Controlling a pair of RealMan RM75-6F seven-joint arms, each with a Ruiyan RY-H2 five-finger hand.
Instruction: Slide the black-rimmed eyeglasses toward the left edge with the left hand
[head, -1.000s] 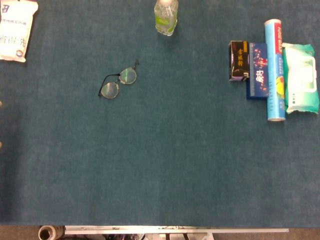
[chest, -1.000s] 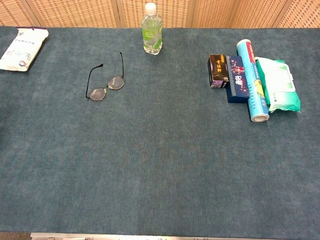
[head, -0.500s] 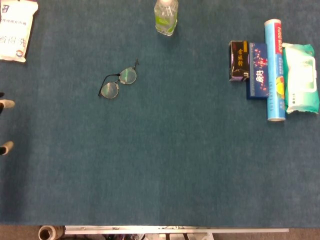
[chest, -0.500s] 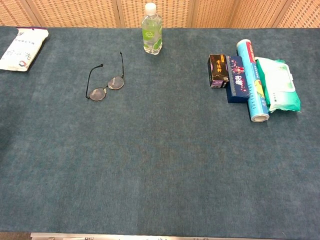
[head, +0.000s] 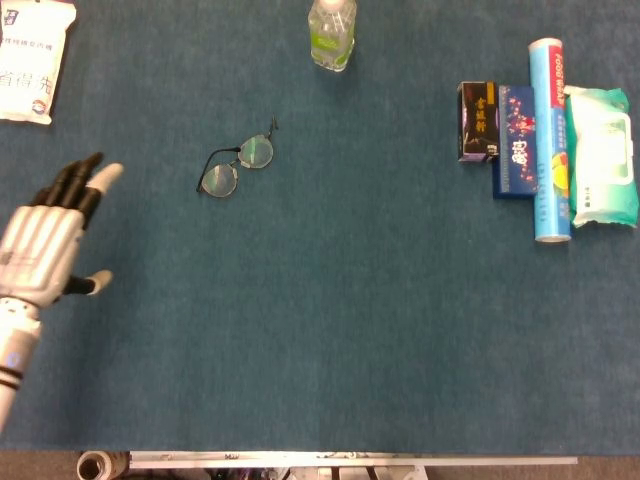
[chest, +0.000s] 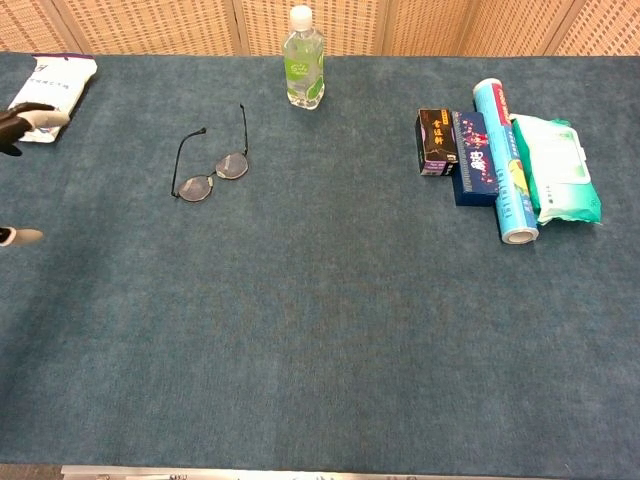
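One robot hand shows in these views: the silver left hand (head: 45, 243) with black, pale-tipped fingers (head: 88, 182). It sits over the left part of the dark blue-green felt tabletop (head: 330, 330). Its fingers are stretched out flat and lie close together, pointing up and to the right, while the thumb sticks out sideways, apart from them. It holds nothing. In the chest view only its fingertips (chest: 30, 120) and the thumb tip show at the left border, so most of the hand is cut off there. The right hand appears in neither view.

The black-rimmed eyeglasses with round lenses (head: 236, 166) lie flat on the felt, left of centre and toward the far side, temples unfolded and pointing away toward the far edge. They sit well apart from the left hand, to its right and slightly farther back, untouched.

Behind the glasses, at the far edge, stands a clear plastic bottle with a green label and white cap (head: 332, 32). A white printed pouch (head: 32, 62) lies at the far left corner. On the right side, side by side and touching or nearly so, lie a small black box with gold lettering (head: 477, 122), a dark blue flat box (head: 515, 141), a light blue roll of food wrap (head: 549, 140) and a pale green pack of wet wipes (head: 602, 156).
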